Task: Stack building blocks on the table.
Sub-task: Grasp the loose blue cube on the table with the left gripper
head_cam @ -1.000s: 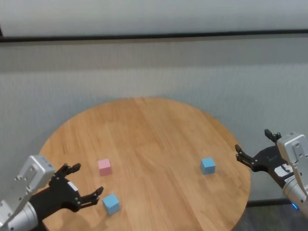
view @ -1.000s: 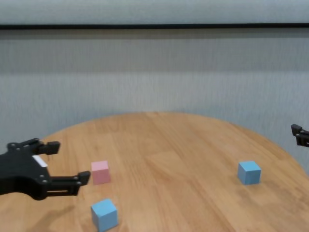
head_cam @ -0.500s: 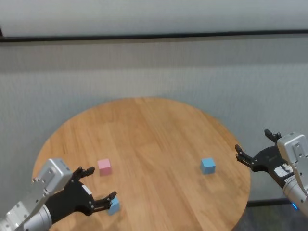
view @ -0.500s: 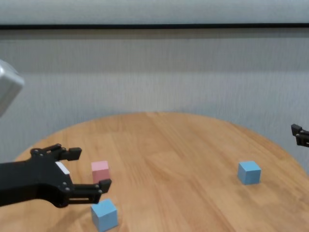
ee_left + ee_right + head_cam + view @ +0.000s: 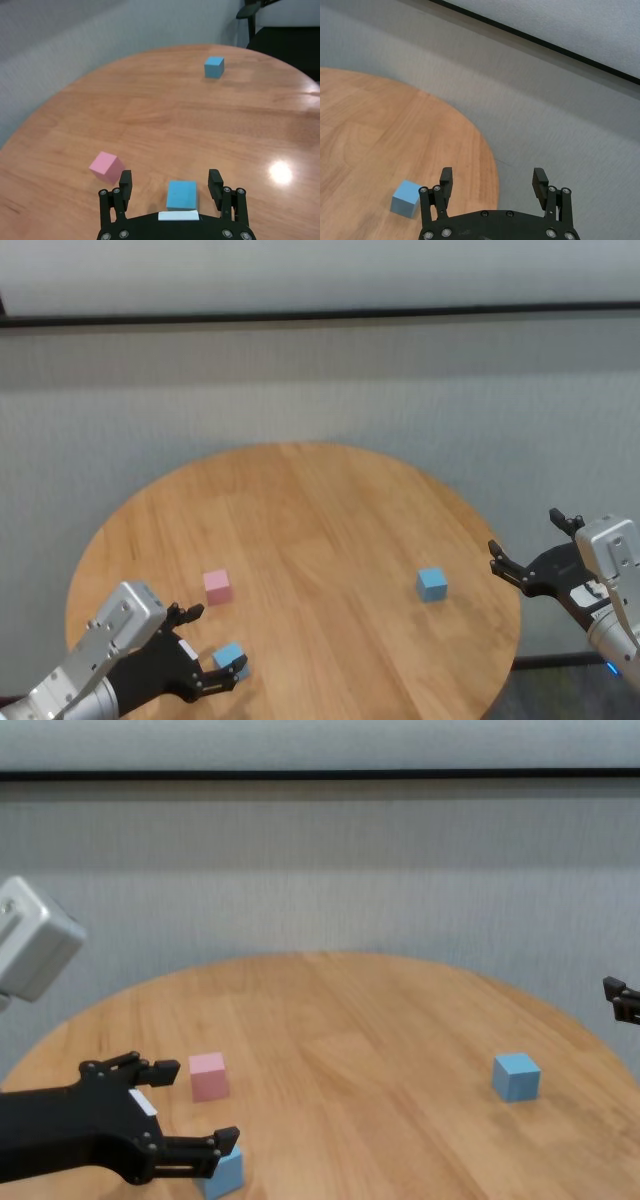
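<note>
The round wooden table [image 5: 320,510] holds three cubes. A pale pink cube [image 5: 217,586] lies at the near left. A light blue cube [image 5: 230,657] lies in front of it, near the table's front edge. A second light blue cube [image 5: 431,584] lies at the right. My left gripper [image 5: 213,642] is open with the near blue cube [image 5: 181,194] below its fingers; no finger touches it. The pink cube [image 5: 106,166] lies just beside one finger. My right gripper [image 5: 527,538] is open and empty, hovering past the table's right edge, apart from the right blue cube [image 5: 406,198].
A grey wall with a dark rail runs behind the table. A black chair [image 5: 285,40] stands beyond the table's right side. The table's rim [image 5: 492,170] curves just below the right gripper.
My left gripper has moved right and down from beside the near blue cube until its open fingers hover above it. The right arm and all cubes have not moved.
</note>
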Action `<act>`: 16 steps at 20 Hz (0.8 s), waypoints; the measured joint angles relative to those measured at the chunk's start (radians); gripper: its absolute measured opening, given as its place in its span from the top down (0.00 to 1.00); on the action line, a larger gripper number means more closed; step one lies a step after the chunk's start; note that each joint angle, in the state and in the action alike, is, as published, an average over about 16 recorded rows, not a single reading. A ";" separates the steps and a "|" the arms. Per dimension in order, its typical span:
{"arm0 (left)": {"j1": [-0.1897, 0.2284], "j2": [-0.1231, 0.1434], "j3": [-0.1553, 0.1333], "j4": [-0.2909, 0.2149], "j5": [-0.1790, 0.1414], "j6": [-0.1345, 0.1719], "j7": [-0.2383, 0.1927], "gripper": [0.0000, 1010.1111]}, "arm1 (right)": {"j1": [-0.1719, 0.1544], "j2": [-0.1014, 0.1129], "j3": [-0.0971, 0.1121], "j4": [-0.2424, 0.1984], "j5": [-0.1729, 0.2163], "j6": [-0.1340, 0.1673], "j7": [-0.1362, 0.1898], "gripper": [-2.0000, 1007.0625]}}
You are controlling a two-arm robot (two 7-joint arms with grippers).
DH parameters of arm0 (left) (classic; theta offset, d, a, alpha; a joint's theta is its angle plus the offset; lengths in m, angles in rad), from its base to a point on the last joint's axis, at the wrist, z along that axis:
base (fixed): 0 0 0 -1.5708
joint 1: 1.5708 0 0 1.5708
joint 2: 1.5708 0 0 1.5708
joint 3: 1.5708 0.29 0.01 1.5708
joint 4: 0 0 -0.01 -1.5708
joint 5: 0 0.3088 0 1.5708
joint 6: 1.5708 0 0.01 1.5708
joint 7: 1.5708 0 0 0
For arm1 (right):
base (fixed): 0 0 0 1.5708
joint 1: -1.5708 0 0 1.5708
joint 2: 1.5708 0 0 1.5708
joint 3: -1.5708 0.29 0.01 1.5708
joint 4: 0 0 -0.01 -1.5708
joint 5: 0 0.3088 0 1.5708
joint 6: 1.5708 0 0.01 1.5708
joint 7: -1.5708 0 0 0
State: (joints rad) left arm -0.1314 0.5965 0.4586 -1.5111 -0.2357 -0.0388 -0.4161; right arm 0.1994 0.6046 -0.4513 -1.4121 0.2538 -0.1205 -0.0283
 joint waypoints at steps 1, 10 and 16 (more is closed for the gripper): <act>-0.001 -0.003 0.000 0.005 0.002 0.001 -0.002 0.01 | 0.000 0.000 0.000 0.000 0.000 0.000 0.000 0.00; -0.009 -0.026 -0.006 0.043 0.016 0.001 -0.028 0.01 | 0.000 0.000 0.000 0.000 0.000 0.000 0.000 0.00; -0.013 -0.037 -0.010 0.061 0.023 -0.003 -0.052 0.01 | 0.000 0.000 0.000 0.000 0.000 0.000 0.000 0.00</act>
State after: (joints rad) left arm -0.1441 0.5593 0.4482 -1.4496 -0.2130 -0.0423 -0.4685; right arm 0.1994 0.6046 -0.4513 -1.4121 0.2538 -0.1205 -0.0282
